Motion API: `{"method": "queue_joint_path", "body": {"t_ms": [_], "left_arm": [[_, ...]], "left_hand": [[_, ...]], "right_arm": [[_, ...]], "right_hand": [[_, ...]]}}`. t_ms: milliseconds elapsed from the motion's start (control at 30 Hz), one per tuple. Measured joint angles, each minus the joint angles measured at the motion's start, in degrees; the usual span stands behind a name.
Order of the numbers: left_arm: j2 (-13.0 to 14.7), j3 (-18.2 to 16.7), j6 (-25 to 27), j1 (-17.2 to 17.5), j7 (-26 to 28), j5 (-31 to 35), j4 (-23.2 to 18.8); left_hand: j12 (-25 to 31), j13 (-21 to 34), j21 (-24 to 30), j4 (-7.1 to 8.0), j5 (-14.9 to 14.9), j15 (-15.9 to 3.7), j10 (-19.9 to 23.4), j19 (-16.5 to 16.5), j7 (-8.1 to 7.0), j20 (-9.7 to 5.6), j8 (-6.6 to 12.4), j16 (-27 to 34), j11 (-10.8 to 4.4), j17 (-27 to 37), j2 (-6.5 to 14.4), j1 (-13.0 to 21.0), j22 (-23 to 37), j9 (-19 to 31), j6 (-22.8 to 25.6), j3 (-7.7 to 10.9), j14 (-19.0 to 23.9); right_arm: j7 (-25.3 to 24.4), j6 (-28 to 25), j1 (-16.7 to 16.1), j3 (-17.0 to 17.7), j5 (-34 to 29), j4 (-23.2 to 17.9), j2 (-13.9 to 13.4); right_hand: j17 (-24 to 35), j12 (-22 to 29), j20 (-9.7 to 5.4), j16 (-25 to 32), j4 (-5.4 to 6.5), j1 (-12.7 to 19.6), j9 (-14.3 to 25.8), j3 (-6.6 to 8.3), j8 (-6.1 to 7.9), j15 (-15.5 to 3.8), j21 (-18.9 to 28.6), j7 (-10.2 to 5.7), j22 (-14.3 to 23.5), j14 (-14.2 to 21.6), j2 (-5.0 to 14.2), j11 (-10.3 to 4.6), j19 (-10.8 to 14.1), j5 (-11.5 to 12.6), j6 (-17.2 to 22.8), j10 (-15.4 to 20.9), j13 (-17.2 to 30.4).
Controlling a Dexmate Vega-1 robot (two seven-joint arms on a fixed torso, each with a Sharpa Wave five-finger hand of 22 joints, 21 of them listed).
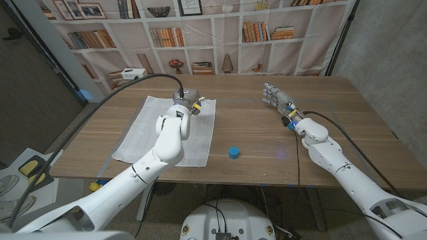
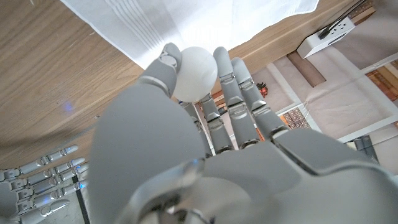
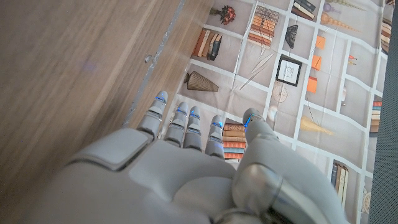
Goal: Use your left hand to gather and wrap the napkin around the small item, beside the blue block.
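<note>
The left hand (image 1: 189,104) is above the far edge of the white napkin (image 1: 167,129), and the left wrist view shows its fingers (image 2: 233,78) and thumb pinching a small white ball (image 2: 194,73). The napkin is spread flat on the tabletop (image 1: 267,133), and the blue block (image 1: 234,152) stands just beside its near right corner, apart from the cloth. The right hand (image 1: 277,100) waits well apart on the right side of the tabletop, its fingers released and straight, holding nothing. I judge the step in hand is to put the ball on the napkin before any wrapping. To do it well, the ball should go down near the middle of the cloth, or a little toward the block, and be released low so that it does not roll away. Then the hand can draw the edges in over it.
</note>
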Motion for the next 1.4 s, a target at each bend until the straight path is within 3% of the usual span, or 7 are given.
{"method": "queue_joint_path", "body": {"t_ms": [667, 1400], "left_arm": [[-2.5, -4.7, 1.7, 3.5, -5.5, 6.7, 2.0], [-2.9, -6.0, 2.5, 1.5, -8.1, 6.3, 8.5]], "left_hand": [[-0.3, 1.3, 1.8, 0.14, 0.1, 0.00, -0.1, -0.7, -0.33, -0.11, -0.19, -0.2, -0.07, 0.8, 0.0, 0.0, 0.0, -0.1, 0.3, -0.14, 0.0], [-0.7, 2.1, 3.8, 0.14, 0.1, -0.29, 0.1, -1.5, -0.31, -0.41, 0.00, -0.8, 0.05, 1.6, 0.0, 0.0, -0.2, 0.0, 0.3, -0.14, 0.5]], "right_arm": [[3.1, 0.5, 2.2, -0.5, 0.0, 3.1, 0.9], [3.6, 0.5, 2.7, -0.8, -0.3, 4.1, 1.5]], "right_hand": [[0.0, 0.0, 0.00, 0.0, 0.00, 0.0, 0.0, 0.00, 0.00, 0.00, 0.0, 0.00, 0.0, 0.0, 0.00, 0.00, 0.0, 0.0, 0.0, 0.0, 0.0], [0.0, -0.4, 0.00, 0.0, 0.00, 0.0, 0.0, 0.00, -0.24, 0.00, 0.0, 0.00, 0.0, 0.0, 0.00, -0.01, 0.0, 0.0, 0.0, 0.0, 0.0]]}}
